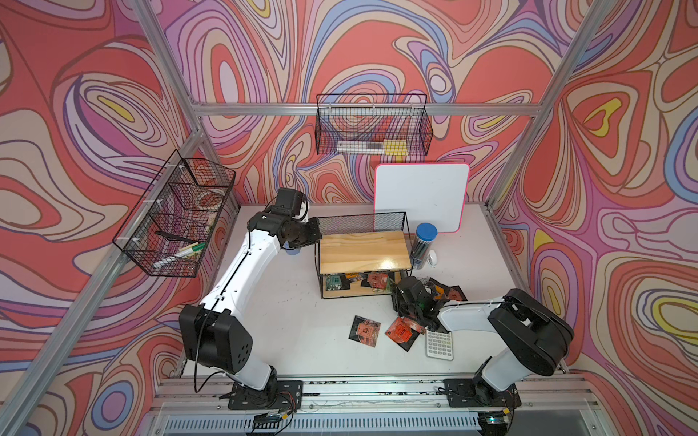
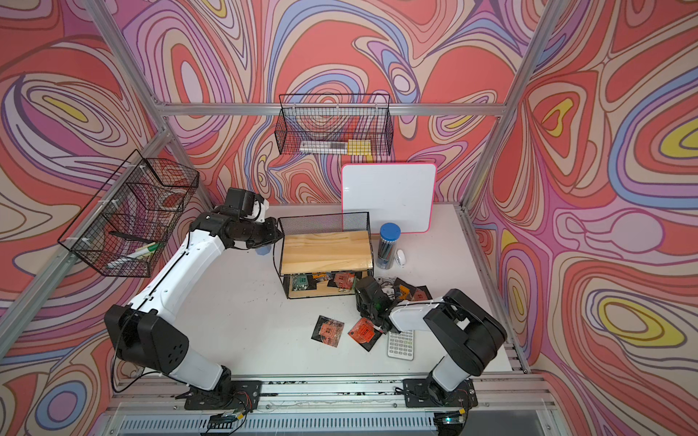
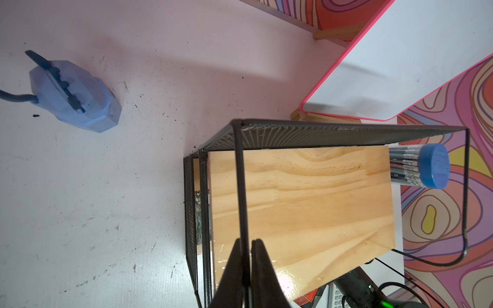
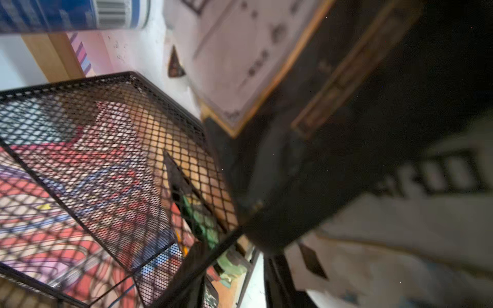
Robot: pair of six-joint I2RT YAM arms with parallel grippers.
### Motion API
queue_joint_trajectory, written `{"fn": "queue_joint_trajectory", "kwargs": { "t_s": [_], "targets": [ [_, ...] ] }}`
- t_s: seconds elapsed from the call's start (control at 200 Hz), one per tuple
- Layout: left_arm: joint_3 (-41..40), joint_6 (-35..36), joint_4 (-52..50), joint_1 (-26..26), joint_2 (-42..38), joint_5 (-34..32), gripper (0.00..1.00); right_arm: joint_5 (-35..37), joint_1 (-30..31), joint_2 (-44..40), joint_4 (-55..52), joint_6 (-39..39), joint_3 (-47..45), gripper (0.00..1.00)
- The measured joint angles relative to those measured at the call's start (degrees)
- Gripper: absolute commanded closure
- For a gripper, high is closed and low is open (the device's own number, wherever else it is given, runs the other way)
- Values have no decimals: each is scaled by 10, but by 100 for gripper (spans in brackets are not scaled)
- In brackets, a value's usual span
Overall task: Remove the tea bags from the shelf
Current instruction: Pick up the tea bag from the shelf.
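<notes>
The shelf (image 1: pixel 362 249) (image 2: pixel 325 249) is a small black wire rack with two wooden boards; its top board is bare. Several tea bags (image 1: pixel 377 281), black with orange labels and some green, lie on its lower board. Two more tea bags (image 1: pixel 365 329) lie on the table in front, and others (image 1: pixel 451 292) at the shelf's right end. My left gripper (image 3: pixel 248 266) (image 1: pixel 317 236) is shut on the shelf's side wire. My right gripper (image 4: pixel 232 266) (image 1: pixel 396 296) is at the lower board's right end. Its jaws stand apart, and a blurred black sachet (image 4: pixel 333 128) lies close against them.
A white calculator (image 1: pixel 440 345) lies under the right arm. A pencil tube with a blue lid (image 1: pixel 425 245) and a small white object (image 1: pixel 432 259) stand right of the shelf, a whiteboard (image 1: pixel 421 196) behind. A blue object (image 3: pixel 74 96) lies left. Wire baskets (image 1: pixel 374 124) (image 1: pixel 177 215) hang on the walls.
</notes>
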Motion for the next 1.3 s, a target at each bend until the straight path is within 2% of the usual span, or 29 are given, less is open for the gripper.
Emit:
{"fn": "queue_joint_trajectory", "kwargs": {
  "t_s": [0.175, 0.536, 0.611, 1.297],
  "targets": [
    [-1, 0, 1, 1, 0, 2, 88, 2, 0, 3, -16, 4, 8, 73],
    [-3, 0, 7, 2, 0, 0, 88, 11, 1, 15, -69, 8, 48, 93],
    [-3, -1, 7, 3, 0, 0, 88, 12, 1, 14, -92, 6, 60, 100],
    [-3, 0, 13, 3, 2, 1, 88, 31, 25, -45, -379, 28, 191, 100]
  ]
}}
